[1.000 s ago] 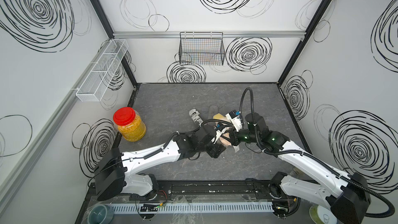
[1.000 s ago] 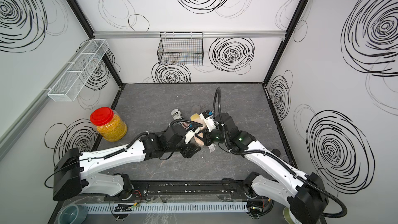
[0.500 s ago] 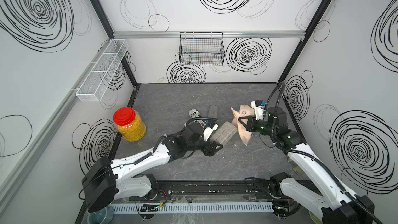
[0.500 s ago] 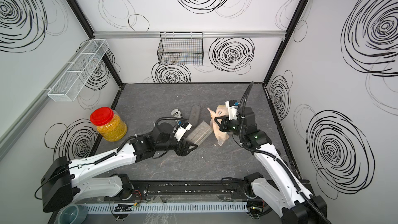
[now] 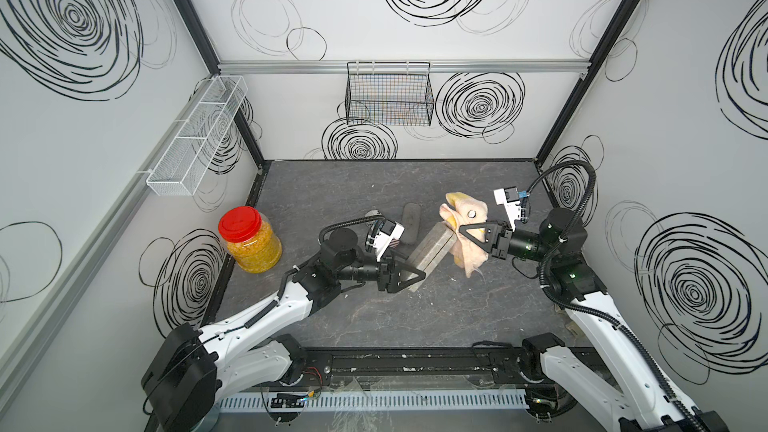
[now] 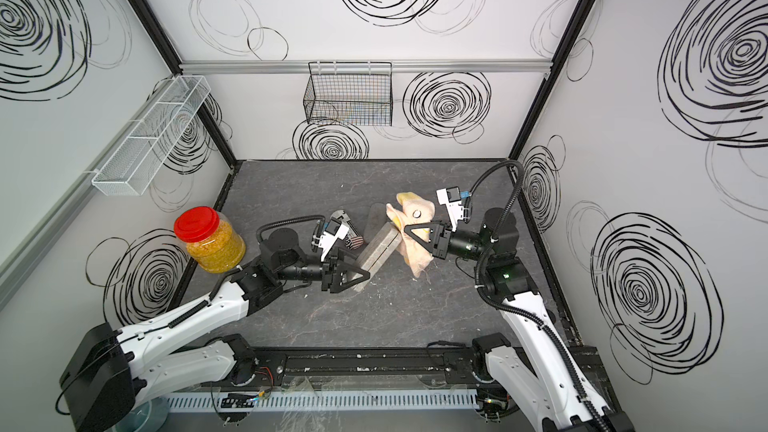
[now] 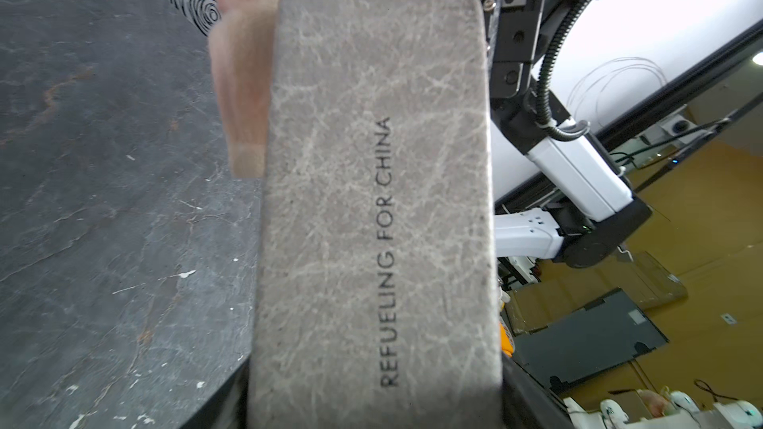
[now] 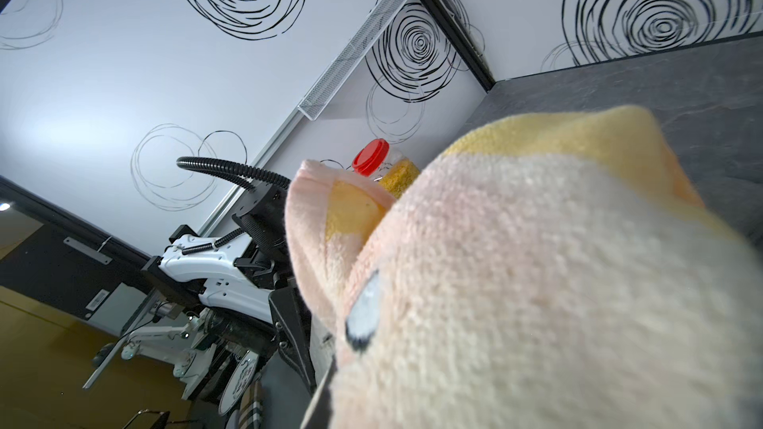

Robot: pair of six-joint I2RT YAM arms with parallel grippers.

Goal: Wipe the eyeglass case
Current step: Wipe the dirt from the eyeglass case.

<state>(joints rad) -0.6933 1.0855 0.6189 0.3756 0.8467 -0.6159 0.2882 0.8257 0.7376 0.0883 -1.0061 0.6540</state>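
Two grips: left pincer (image 5: 415,278) clamped on eyeglass case (image 5: 432,248) lower end, right pincer (image 5: 462,233) clamped on towel (image 5: 471,260). Case looks rigid, light, textured; you hold end, wipe faces.

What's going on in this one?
The left claw holds the grey case by one end. The right claw grips a pink and yellow cloth, which sits against the case's other end. Wiping looks underway. A red-lidded jar stands off to the side.
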